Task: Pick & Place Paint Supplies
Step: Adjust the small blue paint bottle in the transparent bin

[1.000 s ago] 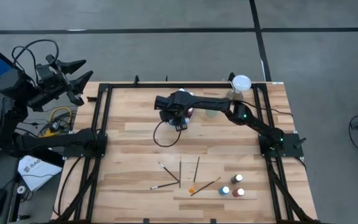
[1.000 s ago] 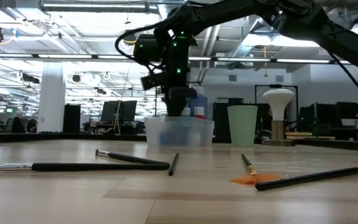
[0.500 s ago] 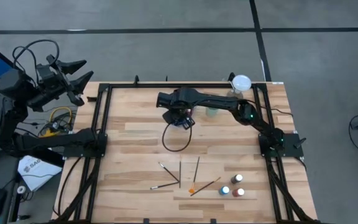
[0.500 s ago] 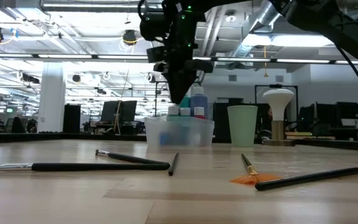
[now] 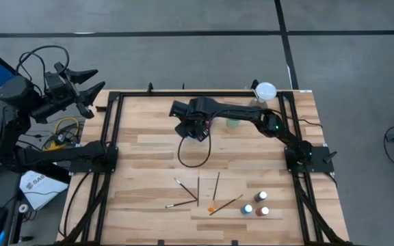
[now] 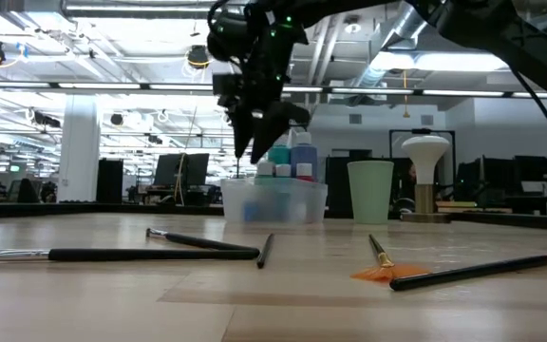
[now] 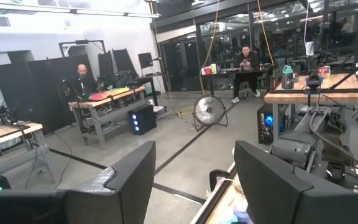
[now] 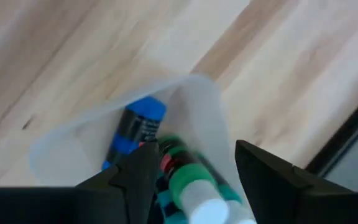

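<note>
Paint bottles are already standing packed in the clear tray [image 6: 273, 201] toward the far side of the bench [image 5: 149, 164], their white caps and one taller blue bottle [image 6: 302, 155] showing above its rim. The right pincer [image 6: 266, 122] is hanging just above that tray with its fingers spread and nothing between them; in its wrist view the blue bottle [image 8: 135, 127] and a green-and-red one [image 8: 182, 165] are lying right beyond the open fingers. By the look of it, the right pincer has opened again over the tray to grasp a bottle in it. Well away from the tray, on the near side of the bench, several paintbrushes [image 5: 197, 191] are lying scattered, with three loose bottles [image 5: 257, 205] just beside them toward the right arm's base. A pale green cup [image 6: 370, 190] is standing just beside the tray. The next move is probably calling for the right arm to stay over the tray and close on one of the bottles in it. The left pincer [image 5: 81, 82] is waiting off the bench's far left corner, fingers wide and empty.
</note>
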`<move>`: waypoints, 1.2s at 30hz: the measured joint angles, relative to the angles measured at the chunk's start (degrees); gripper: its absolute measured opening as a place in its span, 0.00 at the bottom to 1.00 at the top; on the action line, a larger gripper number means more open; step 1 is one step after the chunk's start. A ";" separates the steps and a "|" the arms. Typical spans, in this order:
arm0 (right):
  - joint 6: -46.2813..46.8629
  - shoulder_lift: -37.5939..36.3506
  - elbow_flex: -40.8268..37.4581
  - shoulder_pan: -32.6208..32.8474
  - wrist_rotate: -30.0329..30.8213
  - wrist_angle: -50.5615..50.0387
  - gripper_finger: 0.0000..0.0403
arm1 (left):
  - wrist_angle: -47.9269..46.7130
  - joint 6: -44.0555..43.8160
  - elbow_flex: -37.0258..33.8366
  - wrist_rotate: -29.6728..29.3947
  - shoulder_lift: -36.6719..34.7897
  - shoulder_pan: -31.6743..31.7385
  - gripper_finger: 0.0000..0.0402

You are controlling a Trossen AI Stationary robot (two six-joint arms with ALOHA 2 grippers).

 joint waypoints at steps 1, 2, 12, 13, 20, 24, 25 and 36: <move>0.21 0.00 -0.94 0.23 0.04 -0.01 0.51 | 0.00 0.00 0.00 0.00 0.00 0.02 0.53; 0.23 0.00 -1.95 0.29 0.05 -0.21 0.50 | 0.00 0.00 0.00 0.00 0.00 0.00 0.53; 0.78 -0.07 -10.77 -0.19 0.00 2.57 0.50 | 0.03 0.00 0.00 -0.24 0.00 0.02 0.53; 0.77 0.00 -11.15 -0.24 0.01 2.39 0.50 | 0.04 0.00 0.00 -0.24 0.00 0.02 0.53; 0.03 -0.07 -16.29 -0.24 -1.29 6.43 0.50 | 0.07 0.00 0.00 -0.22 0.00 0.01 0.53; -0.46 -0.54 -19.58 0.00 -1.39 8.78 0.48 | 0.08 0.00 0.00 -0.22 0.00 0.00 0.53; -0.27 -0.52 -19.72 0.02 -1.31 8.72 0.47 | 0.09 0.00 0.00 -0.21 0.00 0.00 0.53; -0.71 -0.35 -19.90 -0.03 -1.00 9.22 0.21 | 0.13 0.00 0.00 -0.20 0.00 0.02 0.53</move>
